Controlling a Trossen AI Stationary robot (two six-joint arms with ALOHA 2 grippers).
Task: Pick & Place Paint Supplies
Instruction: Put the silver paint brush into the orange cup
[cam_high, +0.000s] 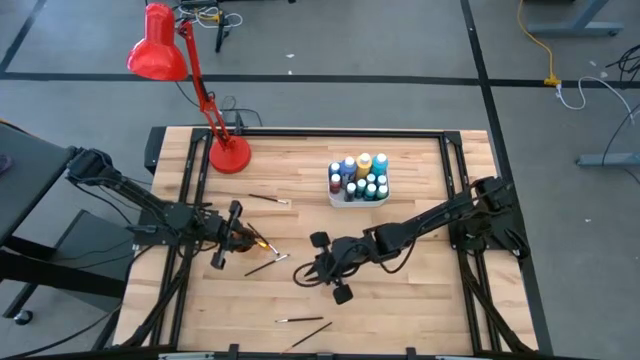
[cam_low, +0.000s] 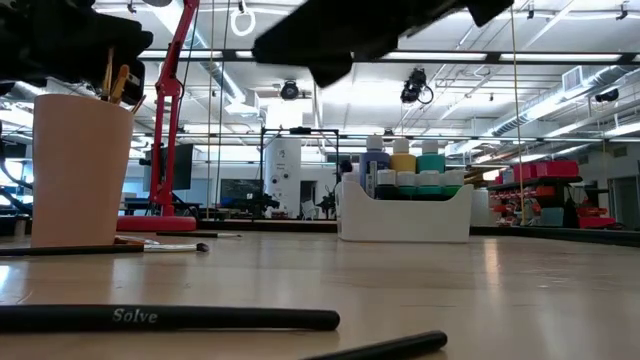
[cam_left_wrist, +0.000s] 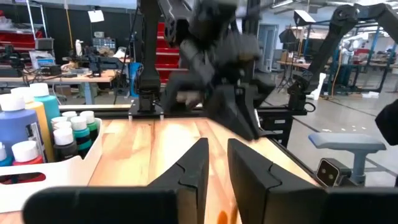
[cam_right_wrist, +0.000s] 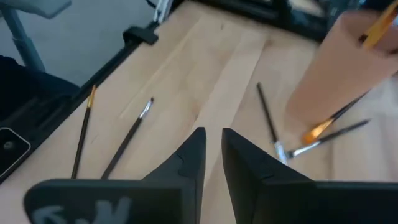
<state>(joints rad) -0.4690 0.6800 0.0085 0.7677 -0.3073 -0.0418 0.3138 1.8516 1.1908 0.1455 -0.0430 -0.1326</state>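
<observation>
An orange cup (cam_high: 247, 241) stands on the table's left half with brush handles (cam_low: 116, 80) sticking out of its top. My left gripper (cam_high: 236, 238) hovers level just over the cup; its fingers (cam_left_wrist: 217, 168) stand slightly apart with nothing between them. My right gripper (cam_high: 305, 272) is to the cup's right, tilted down over the table, its fingers (cam_right_wrist: 214, 155) slightly apart on nothing. Three thin paintbrushes (cam_right_wrist: 311, 142) lie flat at the cup's foot. A white tray (cam_high: 357, 193) of paint bottles (cam_high: 362, 172) stands farther back.
A red desk lamp (cam_high: 228, 155) stands at the far left. One loose brush (cam_high: 270, 200) lies behind the cup, and two brushes (cam_high: 303, 321) lie near the front edge. Bare wood stretches between the tray and the near edge. Dark rails frame the table.
</observation>
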